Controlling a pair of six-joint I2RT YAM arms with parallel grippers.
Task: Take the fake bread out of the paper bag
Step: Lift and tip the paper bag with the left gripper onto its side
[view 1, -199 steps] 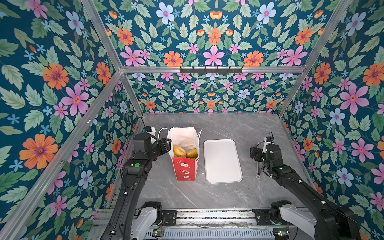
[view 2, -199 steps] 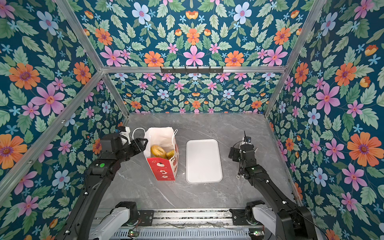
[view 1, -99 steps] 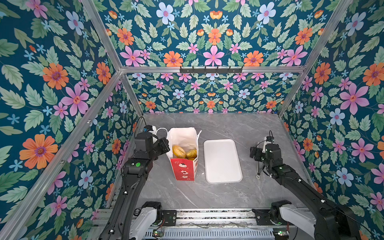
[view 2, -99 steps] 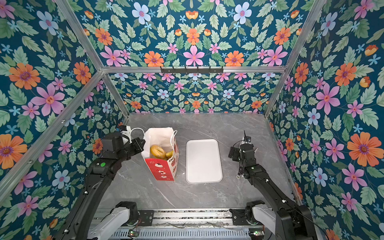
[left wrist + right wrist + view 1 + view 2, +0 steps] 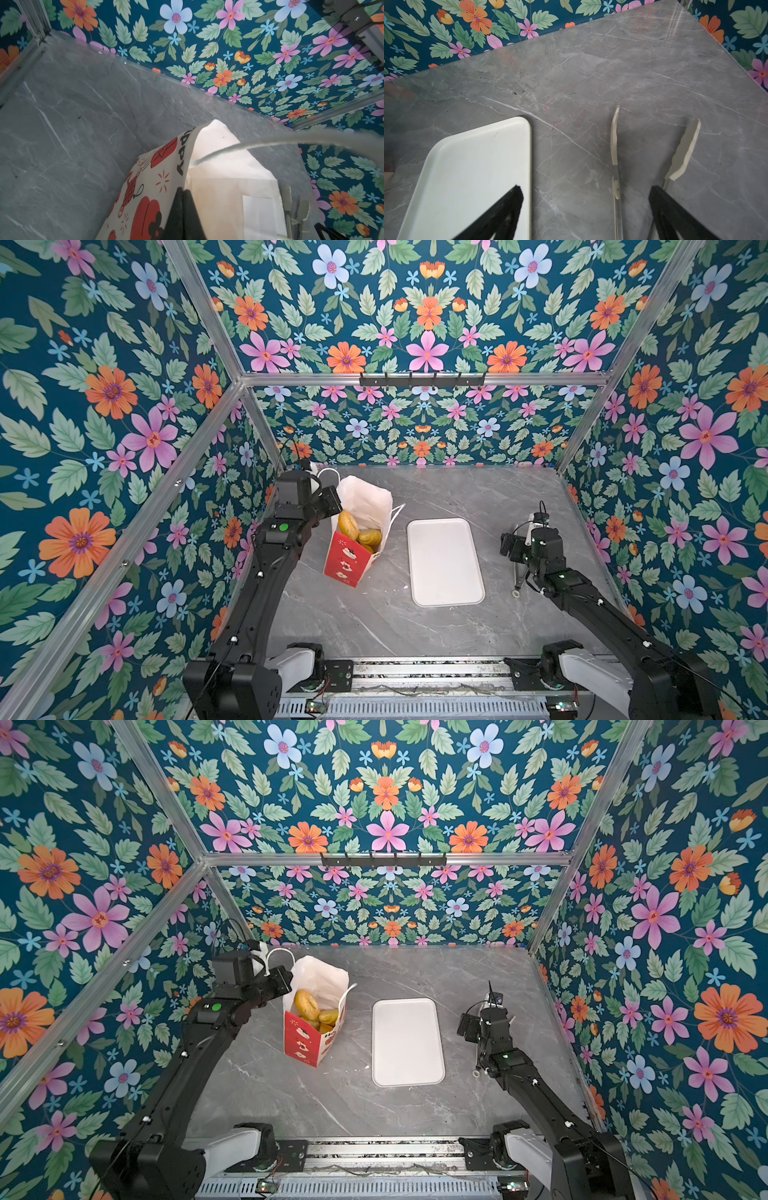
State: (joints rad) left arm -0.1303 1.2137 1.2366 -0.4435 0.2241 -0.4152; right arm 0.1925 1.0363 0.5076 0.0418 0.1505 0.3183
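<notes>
Left hand point(image 5: 182, 193) has closed, seemingly clamping the tilted paper bag point(image 5: 345, 561) rim; right hand point(image 5: 585, 188) hovers apart

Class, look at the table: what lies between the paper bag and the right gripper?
A flat white tray lies there, apart from the paper bag; both top views show it.

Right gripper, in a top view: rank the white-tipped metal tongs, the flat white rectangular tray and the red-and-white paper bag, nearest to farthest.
1. The white-tipped metal tongs: on the table right by the open right gripper, on the side towards the robot's base.
2. The flat white rectangular tray: mid-table, to the gripper's left.
3. The red-and-white paper bag: beyond the tray, far left.
</notes>
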